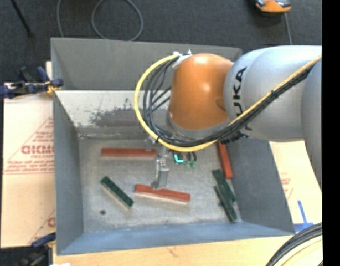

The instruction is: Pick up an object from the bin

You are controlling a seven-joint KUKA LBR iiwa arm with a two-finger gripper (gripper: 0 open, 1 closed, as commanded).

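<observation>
Red bar (175, 196) lies flat mid-floor in the bin (67, 165), with bare floor along its near edge; left of it lies a green bar (116, 192), apart; the gripper (160, 185) hangs just over its left half, whether apart or together I cannot tell; right of it two green bars (224, 194) hug the wall.

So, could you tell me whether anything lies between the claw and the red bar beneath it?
Nothing visible does. The claw hangs right above the red bar near the bin's front. The green bar to its left in the view and the other red bar behind both lie apart from it.
</observation>
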